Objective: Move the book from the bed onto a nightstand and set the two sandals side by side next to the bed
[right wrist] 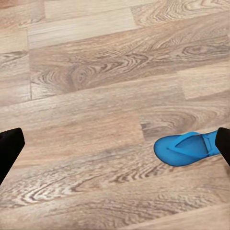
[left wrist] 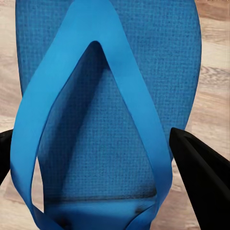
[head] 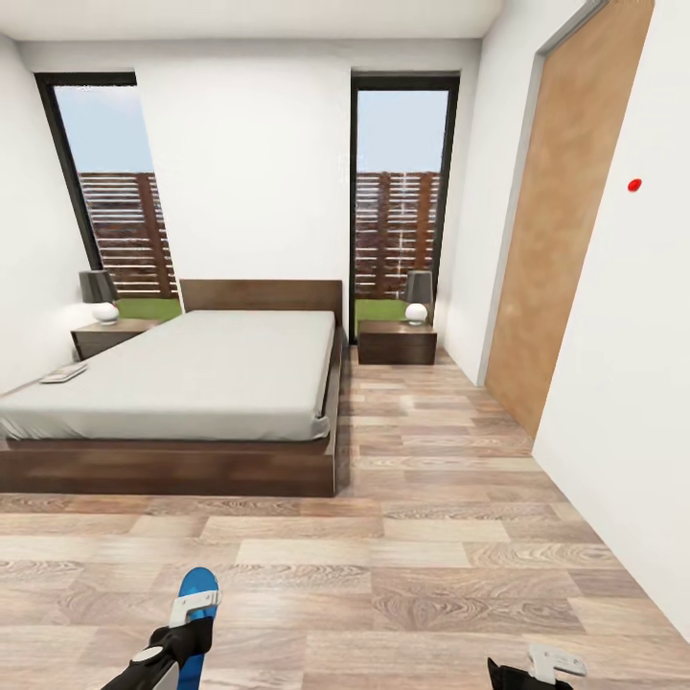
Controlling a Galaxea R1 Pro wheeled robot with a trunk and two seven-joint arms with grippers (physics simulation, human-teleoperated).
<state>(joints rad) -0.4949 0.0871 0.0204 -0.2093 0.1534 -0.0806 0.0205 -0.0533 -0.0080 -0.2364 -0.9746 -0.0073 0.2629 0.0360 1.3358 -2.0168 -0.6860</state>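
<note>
Left end effector (head: 192, 613) clamped on one sandal (head: 196, 599), low at 7 o'clock in head view; fingers (left wrist: 201, 167) pinch sole edges only, toe sticking out forward. Right end effector (head: 537, 671) spread wide, nothing held, at 5 o'clock. Second sandal (right wrist: 187, 148) flat on floor (head: 431, 537), just beside right finger in right wrist view.

Risks, judged:
- Edge pinch on thin flexible sole: likely slip or twist during carry, landing askew or flipped.
- Long drive to bed (head: 182, 383) at 10 o'clock: possible bump into dark frame with protruding toe.
- Floor sandal close under base: could get run over or nudged away before pickup.
- Book (head: 63, 373) at far left bed edge, 9 o'clock, near left nightstand (head: 105, 335): long reach over mattress.

Surface: glossy mixed-tone planks, hard, probably slick, so sandals may skate on release. Room: white walls, two tall dark-framed windows (head: 402, 192), second nightstand (head: 396, 342) at 1 o'clock, lamp on each, wood door (head: 565, 211) at 2 o'clock.
</note>
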